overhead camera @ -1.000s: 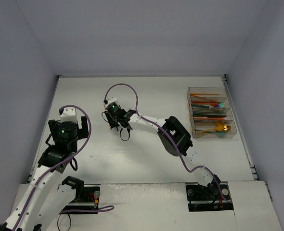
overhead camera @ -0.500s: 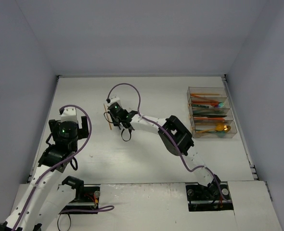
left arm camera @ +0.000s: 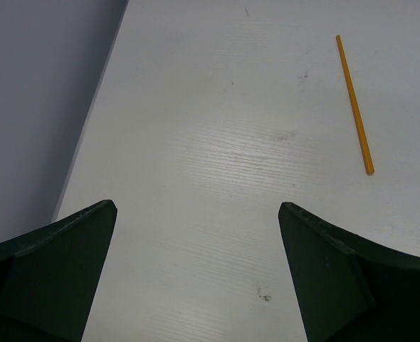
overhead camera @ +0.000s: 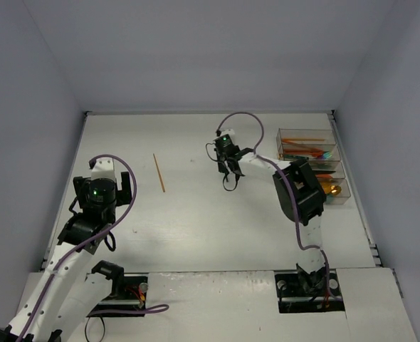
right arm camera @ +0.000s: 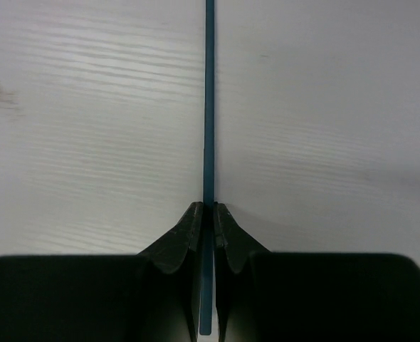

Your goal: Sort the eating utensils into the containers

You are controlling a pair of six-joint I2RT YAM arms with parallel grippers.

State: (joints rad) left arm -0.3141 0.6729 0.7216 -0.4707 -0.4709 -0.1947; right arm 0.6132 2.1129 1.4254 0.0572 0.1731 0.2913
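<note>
The right end effector (right arm camera: pixel 207 208), near the top view's centre, is clamped on a thin teal chopstick (right arm camera: pixel 209 107). The left end effector (left arm camera: pixel 197 207) gapes wide at lower left above the white desk (left arm camera: pixel 217 142). A slim orange chopstick (left arm camera: pixel 354 105) lies left of centre. The clear-plastic bins (overhead camera: pixel 307 131) stand at the right edge.

White wood-grain table (overhead camera: pixel 196 228) is showing faint dark scuffs. One orange chopstick (overhead camera: pixel 159 173) is lying flat on it, left of centre. A row of clear containers (overhead camera: pixel 280 171) is sitting by the far right edge, well apart from the chopstick.
</note>
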